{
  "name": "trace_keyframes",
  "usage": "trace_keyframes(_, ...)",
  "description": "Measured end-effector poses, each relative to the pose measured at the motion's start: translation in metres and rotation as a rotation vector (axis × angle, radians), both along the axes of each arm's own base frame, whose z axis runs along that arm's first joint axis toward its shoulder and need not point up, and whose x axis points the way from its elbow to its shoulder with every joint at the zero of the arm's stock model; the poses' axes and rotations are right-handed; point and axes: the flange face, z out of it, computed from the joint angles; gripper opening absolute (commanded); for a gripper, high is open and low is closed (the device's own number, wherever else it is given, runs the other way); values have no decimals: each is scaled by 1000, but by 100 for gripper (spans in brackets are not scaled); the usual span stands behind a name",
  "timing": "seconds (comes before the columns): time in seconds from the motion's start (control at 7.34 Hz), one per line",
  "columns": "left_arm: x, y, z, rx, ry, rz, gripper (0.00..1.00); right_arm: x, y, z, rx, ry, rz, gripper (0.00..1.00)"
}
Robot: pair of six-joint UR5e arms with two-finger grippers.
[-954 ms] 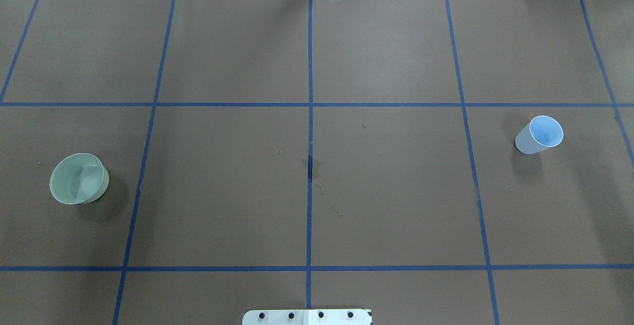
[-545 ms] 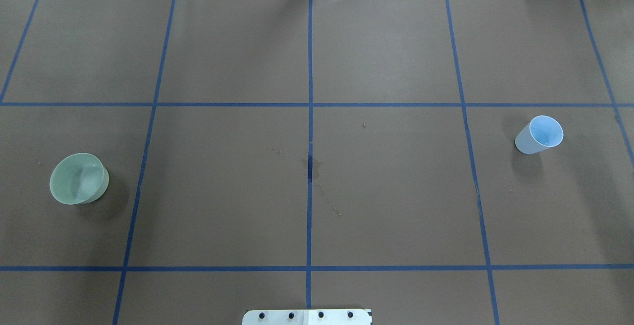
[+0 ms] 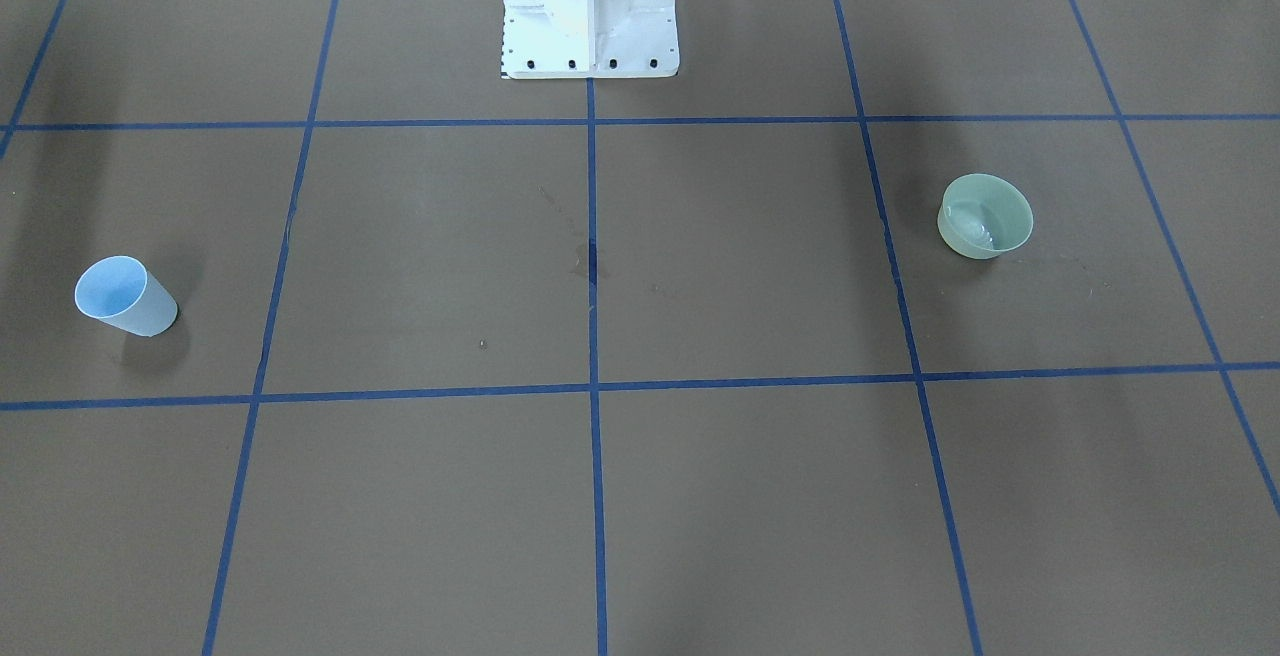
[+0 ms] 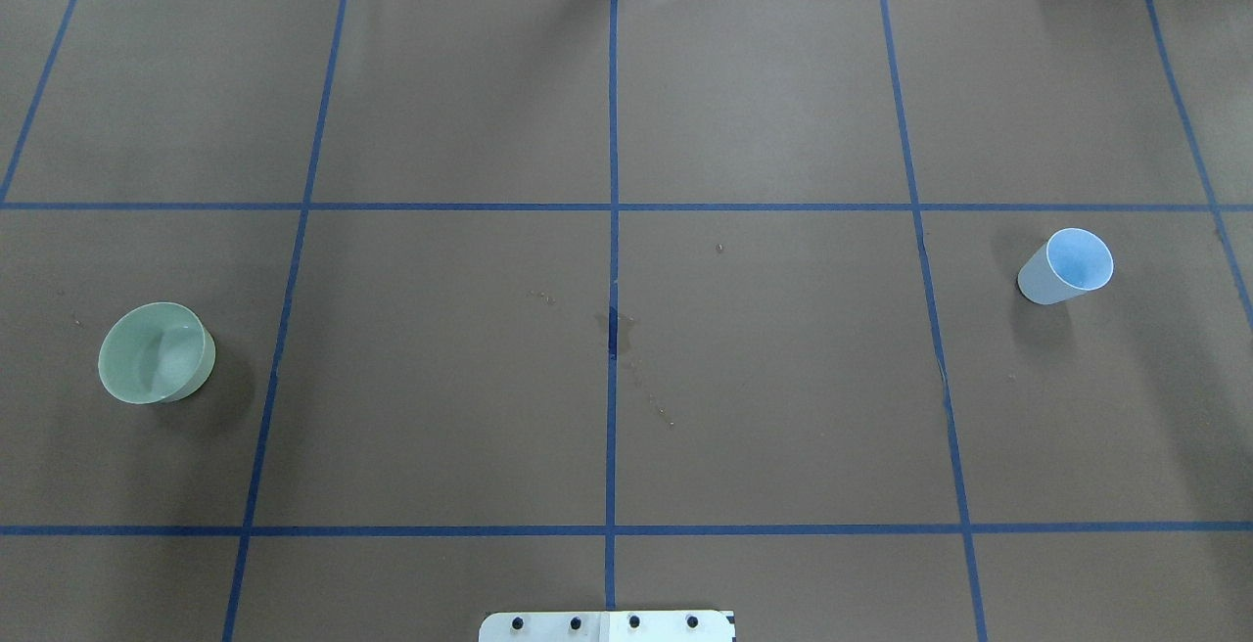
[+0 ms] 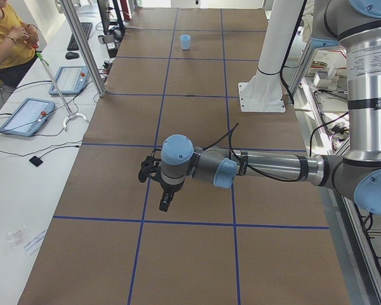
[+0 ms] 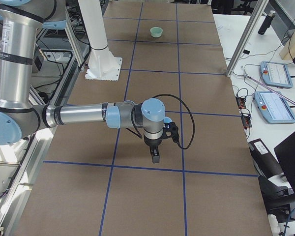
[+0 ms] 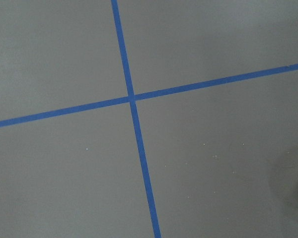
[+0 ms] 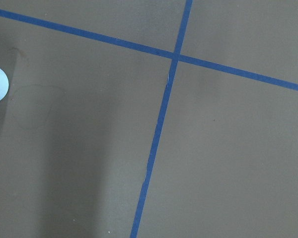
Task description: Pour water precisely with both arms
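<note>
A pale green bowl (image 4: 157, 352) stands at the table's left; it also shows in the front view (image 3: 986, 216), with a faint glinting ripple of water (image 3: 972, 227) inside. A light blue cup (image 4: 1067, 265) stands upright at the right and shows in the front view (image 3: 124, 296). Neither arm shows in the overhead or front views. The left gripper (image 5: 165, 202) shows only in the exterior left view, pointing down above the table. The right gripper (image 6: 155, 155) shows only in the exterior right view, also pointing down. I cannot tell whether either is open or shut.
A dark wet stain (image 4: 615, 329) and small droplets mark the table's centre on the blue tape line. The white bolted pedestal (image 3: 588, 6) stands at the robot's side. An operator (image 5: 6, 35), tablets and cables are beside the table's far side.
</note>
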Motion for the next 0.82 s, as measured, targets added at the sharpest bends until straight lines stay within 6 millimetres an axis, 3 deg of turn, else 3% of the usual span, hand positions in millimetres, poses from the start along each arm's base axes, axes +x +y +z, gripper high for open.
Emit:
trace_keyframes(0.54,9,-25,-30,-31,95,-98,100,-5,-4,-14,111,-79,2,100)
trace_keyframes(0.82,43,-27,-42,18,145,-56,100,-7,-5,-18,120,-111,14,100)
